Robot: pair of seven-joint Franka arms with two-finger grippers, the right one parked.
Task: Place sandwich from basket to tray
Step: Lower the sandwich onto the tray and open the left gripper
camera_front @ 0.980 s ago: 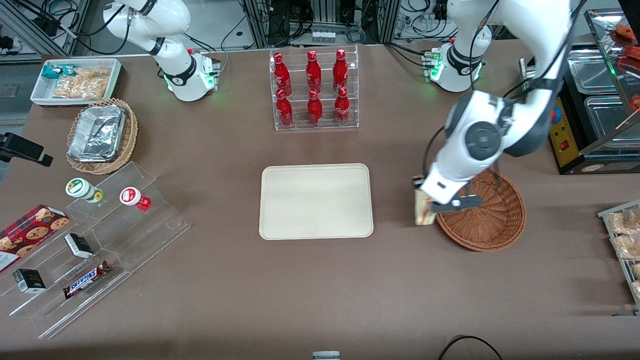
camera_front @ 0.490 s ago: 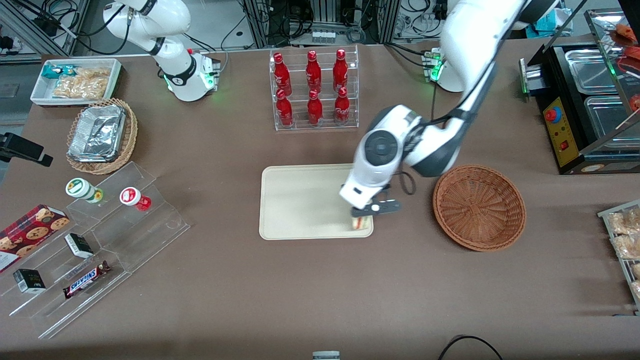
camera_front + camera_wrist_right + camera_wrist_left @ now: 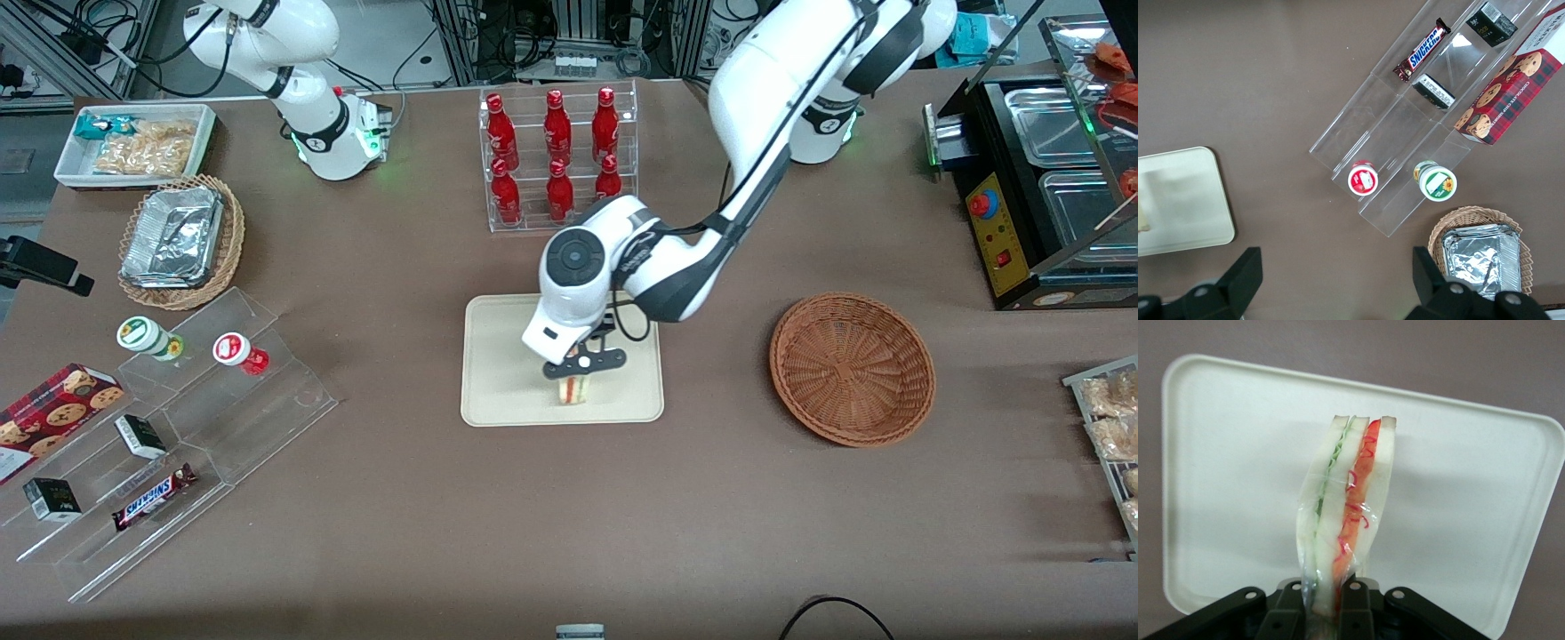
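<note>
The jaws of the left arm's gripper [image 3: 576, 377] are clenching the sandwich [image 3: 1346, 513], and over the last second they have been carrying it out of the basket [image 3: 852, 369], which is now lying empty well off toward the working arm's end of the tabletop, to a spot above the tray [image 3: 498, 356]. That is putting the transfer nearly at its end, I judge, with only lowering and letting go remaining. The sandwich is standing on edge between the jaws, pinched at one end, its filling edge pointing away from them over the tray's bare surface.
</note>
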